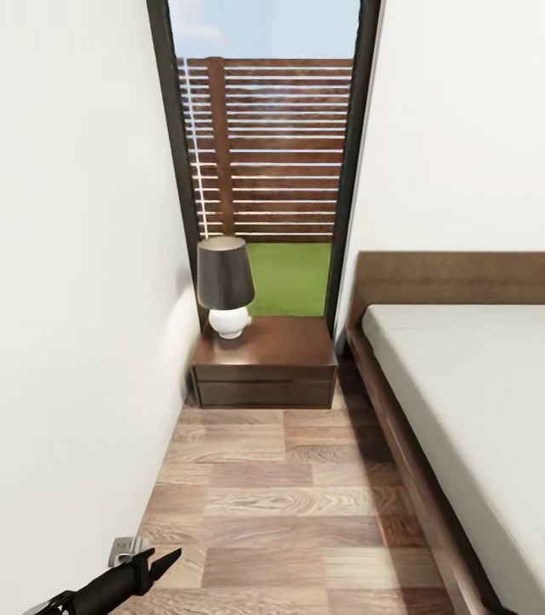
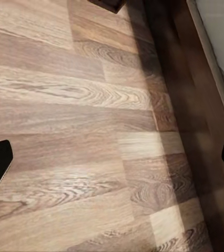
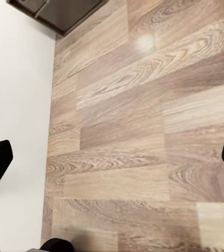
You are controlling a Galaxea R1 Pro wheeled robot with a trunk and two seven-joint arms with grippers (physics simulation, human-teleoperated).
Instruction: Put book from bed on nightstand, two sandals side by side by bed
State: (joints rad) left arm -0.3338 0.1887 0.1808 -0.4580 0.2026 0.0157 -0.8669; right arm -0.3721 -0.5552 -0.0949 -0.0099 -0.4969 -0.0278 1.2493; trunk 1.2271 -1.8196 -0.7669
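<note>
Ahead, a nightstand (image 1: 266, 363) bearing a lamp (image 1: 225, 286) is being faced, the bed (image 1: 477, 401) lying right; both end effectors (image 2: 112, 163) (image 3: 112, 163) are being held open.

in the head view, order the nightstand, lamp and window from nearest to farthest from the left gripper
From the left gripper, low at the view's left:
1. Nightstand, ahead across the floor, left of the bed.
2. Lamp, on the nightstand's top, toward its back left.
3. Window, behind both.
</note>
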